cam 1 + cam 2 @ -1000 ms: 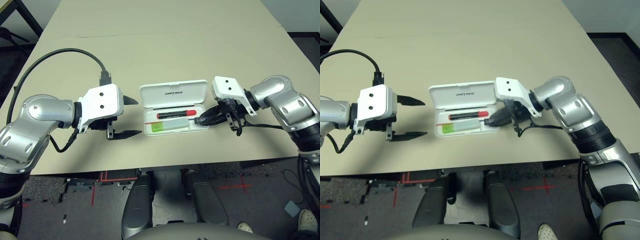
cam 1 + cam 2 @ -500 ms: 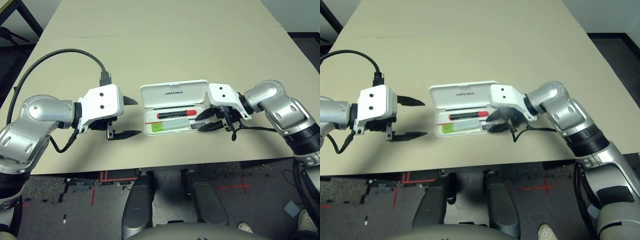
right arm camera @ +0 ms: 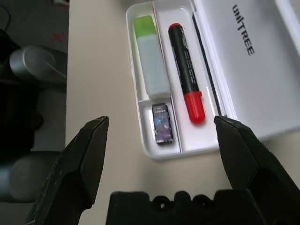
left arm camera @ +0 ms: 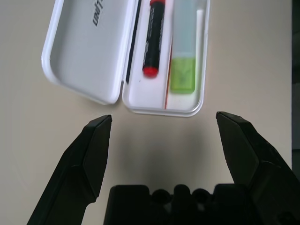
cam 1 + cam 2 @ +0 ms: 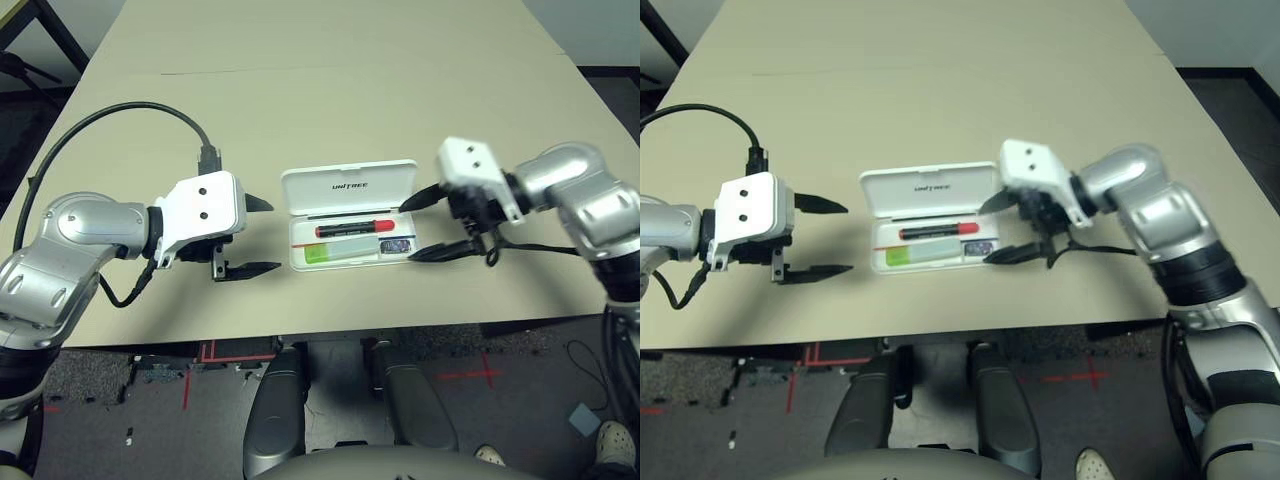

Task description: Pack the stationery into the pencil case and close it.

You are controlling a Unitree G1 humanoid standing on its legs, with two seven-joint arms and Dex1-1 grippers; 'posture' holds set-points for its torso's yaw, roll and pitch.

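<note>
Right wrist view: right gripper [image 3: 161, 140], jaws apart and empty, faces the pencil case [image 3: 164, 152] at twelve o'clock, its long axis running away; marker [image 3: 186, 79], stick [image 3: 151, 61], block [image 3: 161, 123] inside, lid [image 3: 262, 61] open to the right. Left gripper [image 5: 258, 235] also spread.

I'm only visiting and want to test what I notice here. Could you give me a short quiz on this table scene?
1. True or false: the pencil case lies open.
2. Which item lies at the tray end nearest the right gripper? A. marker B. green-ended stick C. small dark block
3. Fill in: the left gripper hovers beside the case with its fingers ____.

Key:
1. True; the lid is folded back.
2. C.
3. Open, holding nothing.
</note>
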